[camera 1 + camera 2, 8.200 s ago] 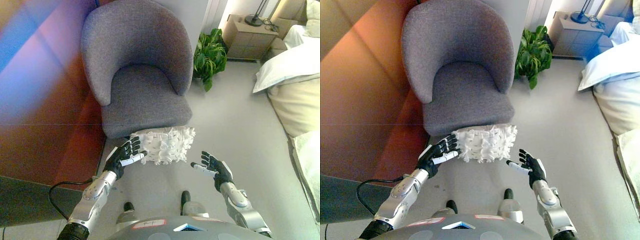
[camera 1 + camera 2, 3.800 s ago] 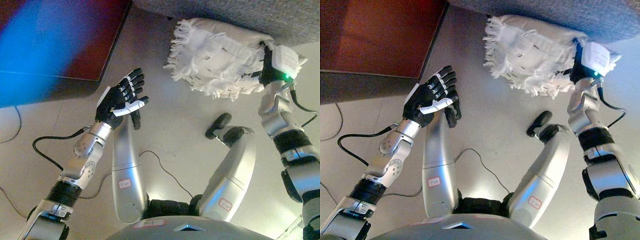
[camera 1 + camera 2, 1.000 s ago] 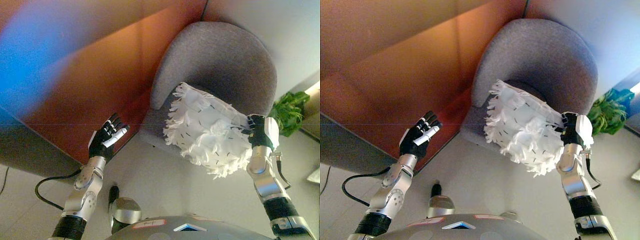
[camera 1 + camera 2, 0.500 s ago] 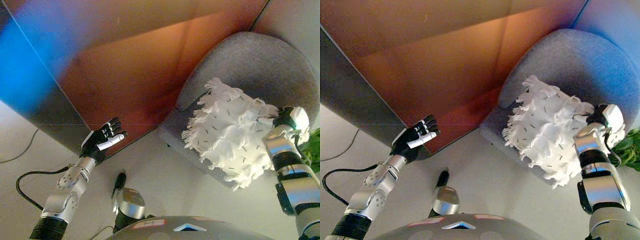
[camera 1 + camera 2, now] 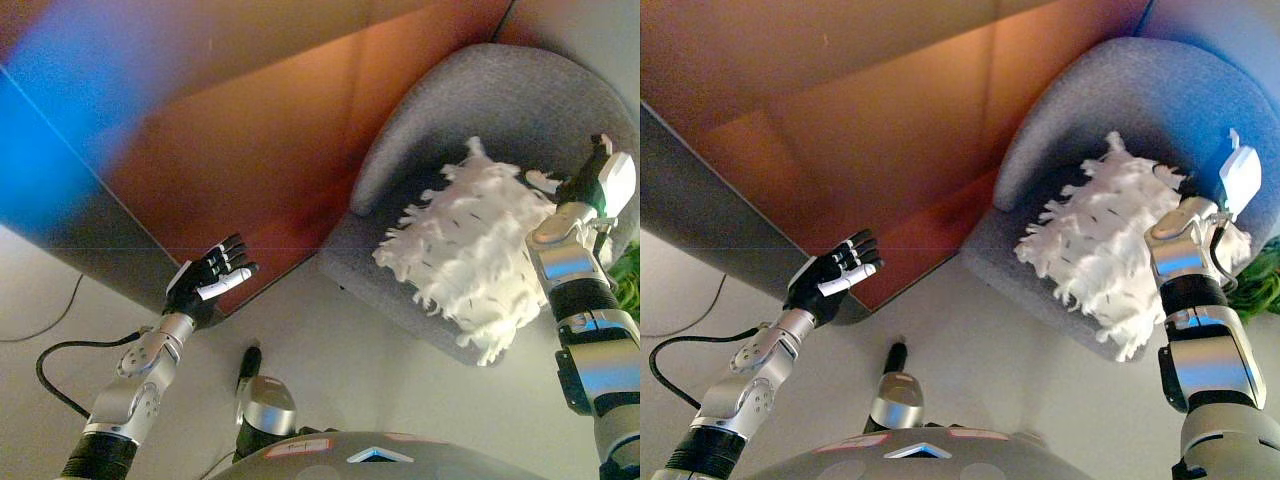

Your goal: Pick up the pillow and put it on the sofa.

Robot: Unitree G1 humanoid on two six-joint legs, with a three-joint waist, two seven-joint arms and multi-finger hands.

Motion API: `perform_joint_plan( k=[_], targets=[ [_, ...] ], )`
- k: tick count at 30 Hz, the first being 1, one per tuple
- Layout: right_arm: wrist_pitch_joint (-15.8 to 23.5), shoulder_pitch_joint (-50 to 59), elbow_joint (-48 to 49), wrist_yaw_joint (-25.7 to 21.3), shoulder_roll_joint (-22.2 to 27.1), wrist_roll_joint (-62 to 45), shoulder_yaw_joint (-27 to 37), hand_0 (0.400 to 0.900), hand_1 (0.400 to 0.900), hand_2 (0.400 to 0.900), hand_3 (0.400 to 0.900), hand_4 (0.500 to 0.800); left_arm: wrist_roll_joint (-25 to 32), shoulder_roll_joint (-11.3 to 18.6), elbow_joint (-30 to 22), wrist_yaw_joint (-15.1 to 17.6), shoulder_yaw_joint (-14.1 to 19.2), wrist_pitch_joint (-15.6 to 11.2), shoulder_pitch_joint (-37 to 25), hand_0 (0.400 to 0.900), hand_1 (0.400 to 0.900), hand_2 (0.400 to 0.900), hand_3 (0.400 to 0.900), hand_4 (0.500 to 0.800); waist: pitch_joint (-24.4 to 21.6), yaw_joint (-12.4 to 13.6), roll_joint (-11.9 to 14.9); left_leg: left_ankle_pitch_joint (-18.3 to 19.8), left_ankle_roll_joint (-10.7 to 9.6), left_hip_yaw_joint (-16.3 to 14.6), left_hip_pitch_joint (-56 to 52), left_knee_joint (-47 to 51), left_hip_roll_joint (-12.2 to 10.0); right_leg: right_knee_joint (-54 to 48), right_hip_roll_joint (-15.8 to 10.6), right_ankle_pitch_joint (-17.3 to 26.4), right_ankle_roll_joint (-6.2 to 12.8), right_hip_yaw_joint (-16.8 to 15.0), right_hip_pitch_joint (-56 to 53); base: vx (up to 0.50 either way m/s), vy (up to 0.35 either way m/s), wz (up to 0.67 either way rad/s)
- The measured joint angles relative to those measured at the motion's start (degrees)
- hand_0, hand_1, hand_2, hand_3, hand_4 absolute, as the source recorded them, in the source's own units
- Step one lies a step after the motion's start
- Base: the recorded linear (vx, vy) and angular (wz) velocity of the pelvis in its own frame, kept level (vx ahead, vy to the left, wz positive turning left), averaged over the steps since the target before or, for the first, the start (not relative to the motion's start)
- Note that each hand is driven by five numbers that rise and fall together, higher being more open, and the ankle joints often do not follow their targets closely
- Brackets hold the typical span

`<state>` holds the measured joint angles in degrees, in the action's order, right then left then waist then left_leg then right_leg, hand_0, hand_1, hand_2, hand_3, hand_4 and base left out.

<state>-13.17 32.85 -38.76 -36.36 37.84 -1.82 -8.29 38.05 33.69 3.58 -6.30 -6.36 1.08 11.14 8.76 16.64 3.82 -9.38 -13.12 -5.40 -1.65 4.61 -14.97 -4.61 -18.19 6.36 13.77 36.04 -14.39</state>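
The white fringed pillow (image 5: 475, 250) lies on the seat of the grey armchair (image 5: 500, 95), its lower corner hanging over the seat's front edge. My right hand (image 5: 585, 178) is at the pillow's far right edge, against the chair's back, with fingers straight and pointing up, holding nothing that I can see. My left hand (image 5: 208, 288) is held up open, well to the left of the chair over the floor, and it is empty.
A reddish-brown wooden panel (image 5: 250, 140) runs along the left, next to the armchair. A green plant (image 5: 1255, 280) shows at the right edge behind my right arm. Light grey floor (image 5: 330, 350) lies in front of the chair.
The pillow has gone from hanging in my right hand to lying on the chair seat. My right hand's fingers have come off it and straightened. The left hand has barely moved.
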Motion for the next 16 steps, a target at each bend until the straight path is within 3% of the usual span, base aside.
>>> perform_joint_plan(
  k=[3,9,12,16],
  targets=[
    [2.6,-4.6,7.3,-0.3,-1.5,0.1,1.8,0.900,0.900,0.900,0.900,0.800,0.0,-0.2,0.0,0.9,-1.1,-0.1,-0.1,0.900,0.900,0.900,0.900,0.800,0.0,-1.7,0.0,0.4,0.3,-1.7,-1.4,0.0,0.0,0.3,-0.3,0.1,-0.05,-1.8,0.2,-0.09,0.024,-0.28],
    [6.8,-18.0,19.3,1.8,-6.0,-0.4,3.1,0.900,0.900,0.900,0.900,0.800,-0.1,-3.3,0.0,2.2,-1.5,-1.3,-0.4,0.900,0.900,0.900,0.900,0.800,-0.5,-6.0,-0.2,0.8,0.6,-5.3,-2.6,0.0,-0.1,1.6,-1.3,0.4,0.08,-5.7,2.8,-0.14,0.024,-0.37],
    [7.9,-26.1,23.0,4.9,-11.2,-3.2,4.2,0.900,0.900,0.900,0.900,0.800,-0.2,-5.1,0.1,2.9,-1.5,-1.3,-0.4,0.900,0.900,0.900,0.900,0.800,-1.5,-8.8,-0.5,1.1,0.7,-7.7,-3.3,0.0,-0.1,2.3,-1.6,0.4,0.08,-8.3,4.6,-0.13,0.027,-0.37],
    [7.3,-35.1,25.4,11.9,-14.5,-6.5,4.0,0.900,0.900,0.900,0.900,0.800,-2.5,-7.3,1.3,3.9,-1.5,-1.2,-0.7,0.900,0.900,0.900,0.900,0.800,-3.0,-13.3,-1.6,1.5,0.9,-10.6,-4.4,0.0,-0.1,2.9,-1.9,0.5,0.31,-11.5,6.6,-0.09,0.035,-0.28]
  ],
)
